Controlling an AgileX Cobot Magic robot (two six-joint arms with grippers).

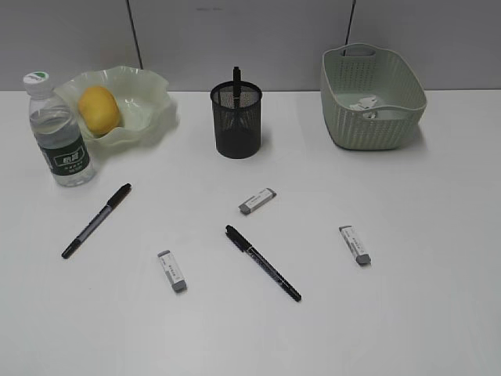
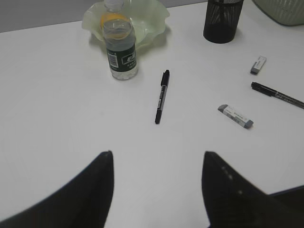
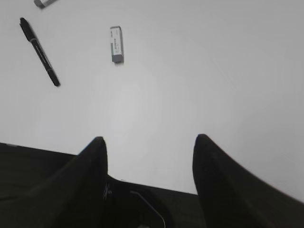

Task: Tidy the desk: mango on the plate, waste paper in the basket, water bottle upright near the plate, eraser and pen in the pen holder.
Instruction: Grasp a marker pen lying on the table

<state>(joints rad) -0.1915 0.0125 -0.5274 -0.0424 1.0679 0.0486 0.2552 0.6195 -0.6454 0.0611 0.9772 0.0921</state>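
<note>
The mango (image 1: 99, 108) lies in the wavy green plate (image 1: 149, 86), and the water bottle (image 1: 59, 133) stands upright beside it. Waste paper (image 1: 364, 104) sits inside the basket (image 1: 372, 125). One pen (image 1: 236, 78) sticks out of the black mesh pen holder (image 1: 236, 121). Two pens (image 1: 98, 219) (image 1: 262, 262) and three erasers (image 1: 257, 200) (image 1: 171, 270) (image 1: 355, 244) lie on the desk (image 1: 438, 313). My left gripper (image 2: 158, 156) hovers open over bare desk, short of a pen (image 2: 161, 96). My right gripper (image 3: 148, 140) is open and empty, with an eraser (image 3: 116, 44) ahead. Neither gripper shows in the exterior view.
A grey wall runs behind the desk. In the right wrist view the desk's near edge passes just under the right gripper, with dark space below it. The bottle (image 2: 119, 47) stands in front of the plate (image 2: 156, 19) in the left wrist view.
</note>
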